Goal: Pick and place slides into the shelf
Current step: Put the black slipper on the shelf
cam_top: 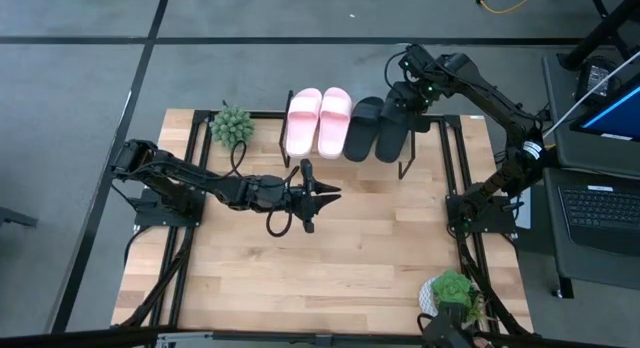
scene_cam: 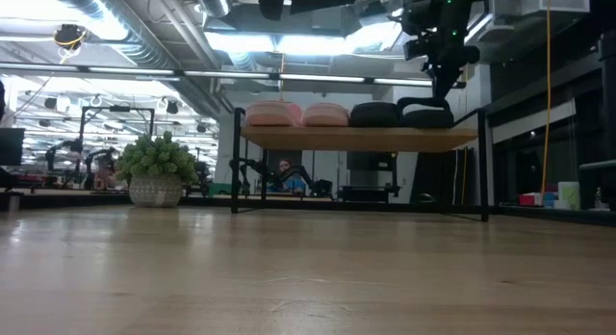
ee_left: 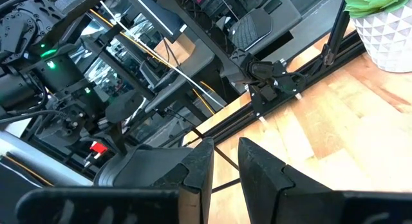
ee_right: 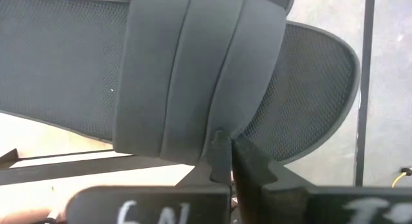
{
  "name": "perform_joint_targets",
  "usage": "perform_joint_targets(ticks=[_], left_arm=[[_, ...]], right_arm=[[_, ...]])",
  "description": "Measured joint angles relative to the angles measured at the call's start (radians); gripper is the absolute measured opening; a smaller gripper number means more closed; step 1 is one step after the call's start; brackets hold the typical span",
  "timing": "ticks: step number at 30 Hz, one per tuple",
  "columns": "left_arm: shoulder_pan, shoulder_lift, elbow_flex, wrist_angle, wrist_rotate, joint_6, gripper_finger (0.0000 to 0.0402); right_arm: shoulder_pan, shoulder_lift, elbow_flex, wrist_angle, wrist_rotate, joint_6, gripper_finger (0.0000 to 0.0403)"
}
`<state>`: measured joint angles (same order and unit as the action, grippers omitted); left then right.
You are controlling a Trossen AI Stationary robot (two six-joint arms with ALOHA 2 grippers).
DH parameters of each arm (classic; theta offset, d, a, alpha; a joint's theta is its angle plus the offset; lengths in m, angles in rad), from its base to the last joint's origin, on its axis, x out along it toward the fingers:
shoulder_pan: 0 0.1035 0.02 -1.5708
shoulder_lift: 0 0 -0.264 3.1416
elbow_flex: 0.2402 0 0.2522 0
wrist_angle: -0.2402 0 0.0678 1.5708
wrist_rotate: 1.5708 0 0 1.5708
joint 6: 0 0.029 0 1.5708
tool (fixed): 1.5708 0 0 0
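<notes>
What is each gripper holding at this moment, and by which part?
The right gripper is shut on the strap edge of the rightmost black slide, on the shelf. The left gripper holds nothing, above the table.

a robotics lab: other robot arms (scene_cam: 72,152) behind, exposed ceiling ducts (scene_cam: 106,17).

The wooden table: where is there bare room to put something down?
The wooden table is bare from the left gripper to the near edge. The small wooden shelf is crowded: two pink slides, two black slides, with the right gripper above.
</notes>
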<state>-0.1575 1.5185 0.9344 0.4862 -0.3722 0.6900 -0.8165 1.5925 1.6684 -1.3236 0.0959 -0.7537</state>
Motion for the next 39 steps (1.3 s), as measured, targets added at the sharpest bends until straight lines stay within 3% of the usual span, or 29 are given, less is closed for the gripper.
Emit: perform_joint_targets(ticks=[29,39], left_arm=[[0.000,0.000,0.000,0.000,0.000,0.000,0.0065],[0.000,0.000,0.000,0.000,0.000,0.000,0.0065]], right_arm=[[0.000,0.055,0.002,0.037,-0.003,0.009,0.0004],[0.000,0.056,0.001,0.064,0.002,0.040,0.0049]])
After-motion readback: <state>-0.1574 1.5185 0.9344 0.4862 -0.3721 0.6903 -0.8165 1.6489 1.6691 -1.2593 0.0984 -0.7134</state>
